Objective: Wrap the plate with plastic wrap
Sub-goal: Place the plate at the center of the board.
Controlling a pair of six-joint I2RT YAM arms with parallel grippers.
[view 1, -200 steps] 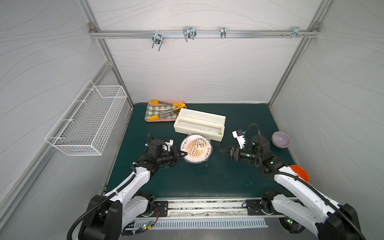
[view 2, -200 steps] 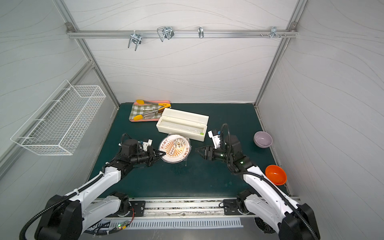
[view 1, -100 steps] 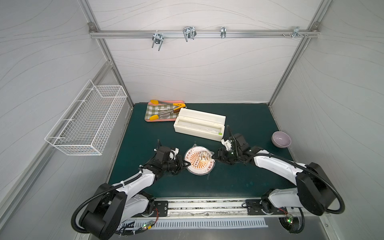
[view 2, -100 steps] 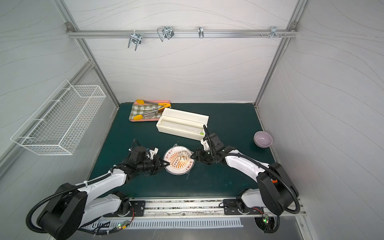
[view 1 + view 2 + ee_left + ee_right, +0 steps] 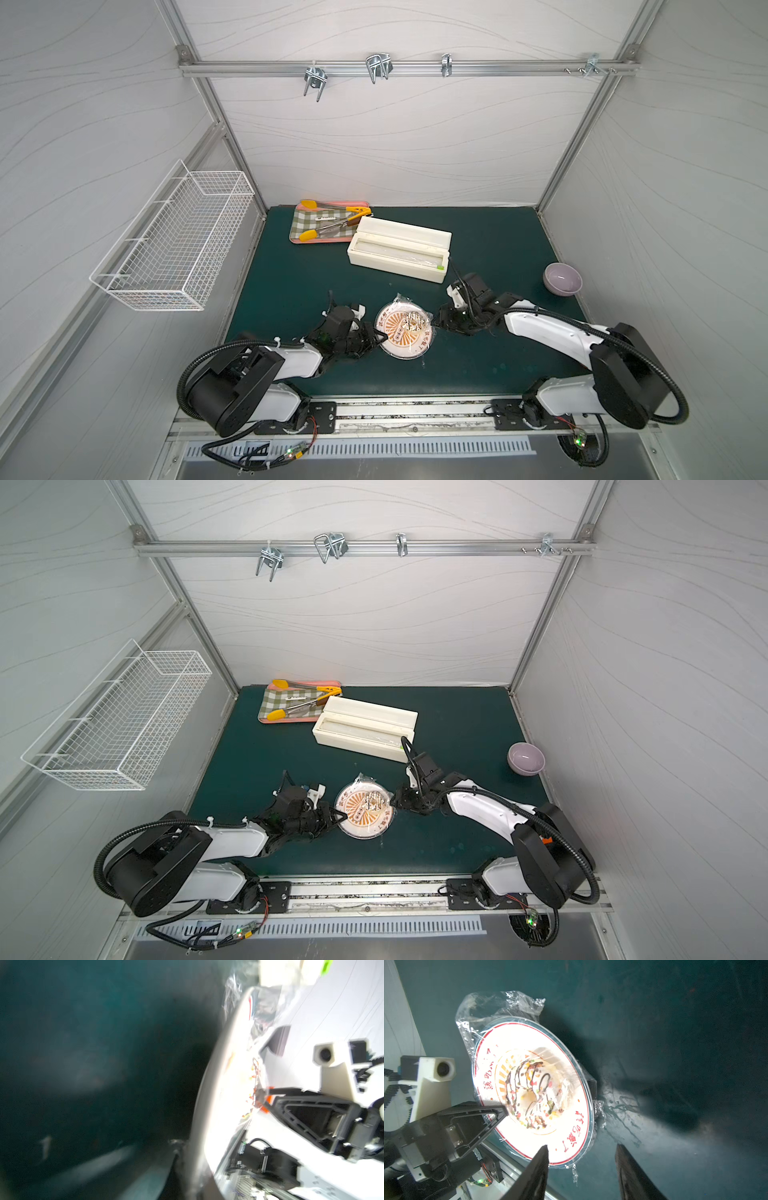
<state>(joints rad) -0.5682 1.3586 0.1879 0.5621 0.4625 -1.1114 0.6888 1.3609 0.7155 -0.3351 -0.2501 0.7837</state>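
**Rim clearance check**

The surface (image 5: 498, 249) is leaving room around the front-centre plate (image 5: 405, 334). The plastic wrap (image 5: 500, 1005) is overhanging its rim. The right gripper (image 5: 581, 1146) is standing open at one edge; the left gripper (image 5: 379, 332), opposite, is nearly closed.

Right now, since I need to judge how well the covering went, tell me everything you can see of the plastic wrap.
The plastic wrap is thin, clear, glossy film, crinkled. It lies stretched over the plate and its food piece, hugging the rim. A loose bunch sticks out past the rim toward the dispenser box; small tails trail onto the green mat at other edges. One finger of the left end effector reaches over the covered rim; the right end effector sits open at that rim.
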